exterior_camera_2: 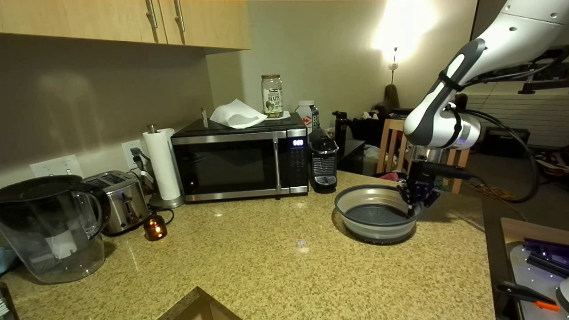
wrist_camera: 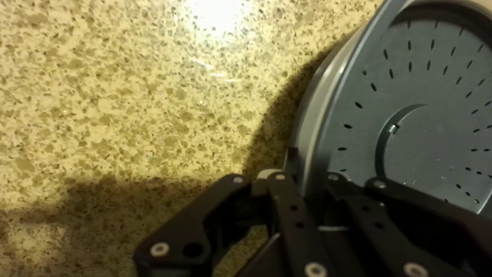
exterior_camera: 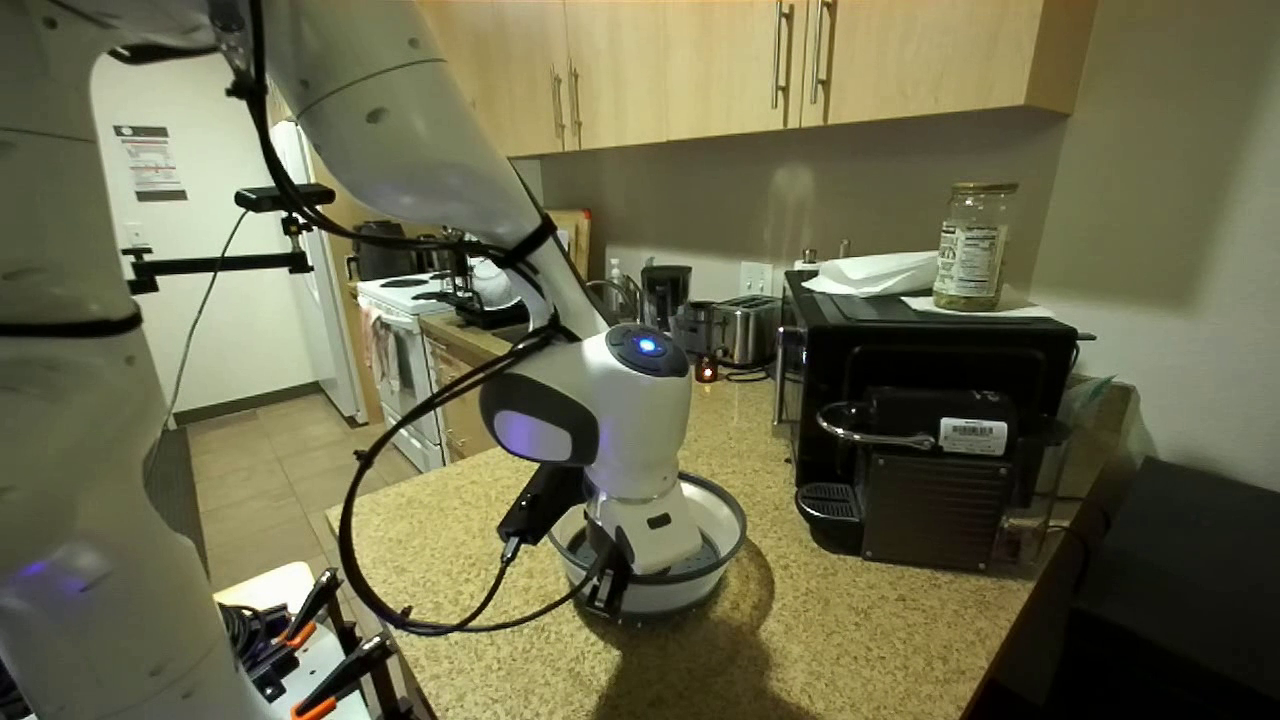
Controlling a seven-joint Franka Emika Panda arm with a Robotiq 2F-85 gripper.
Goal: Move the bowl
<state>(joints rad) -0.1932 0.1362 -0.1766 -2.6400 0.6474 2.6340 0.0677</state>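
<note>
Pinches the bowl [exterior_camera_2: 373,215] by the rim with the end effector [wrist_camera: 312,179], drawn narrow around the thin wall. In the wrist view, shows fingertips [wrist_camera: 291,165] on both faces of that wall, outside and inside, with the grey rim running between and curving off up and to the right. Looks down there onto a grey floor dotted with small dark slots in rings around a round centre. Has the bowl beneath and to one side of the end effector, upright or close to upright, low at the table [exterior_camera_2: 275,266]; cannot tell contact under the base from a slight gap. In both exterior views, points the end effector downward at the end of the white arm [exterior_camera: 400,130], with a black cable [exterior_camera: 346,530] looping out beside. In an exterior view, has a small coffee machine [exterior_camera_2: 324,162] to the left of the end effector, past the bowl, and next to that a black microwave [exterior_camera_2: 235,164], farther left, topped with a glass jar [exterior_camera_2: 272,100] and white paper [exterior_camera_2: 238,114]. Well to the left of the end effector in the same view, has a paper towel roll [exterior_camera_2: 162,166], a toaster [exterior_camera_2: 126,204], a small amber glass [exterior_camera_2: 155,228] and a clear pitcher [exterior_camera_2: 46,235] with a black lid, all on the table. In an exterior view, has wooden cabinets [exterior_camera: 690,60] well above the end effector.
</note>
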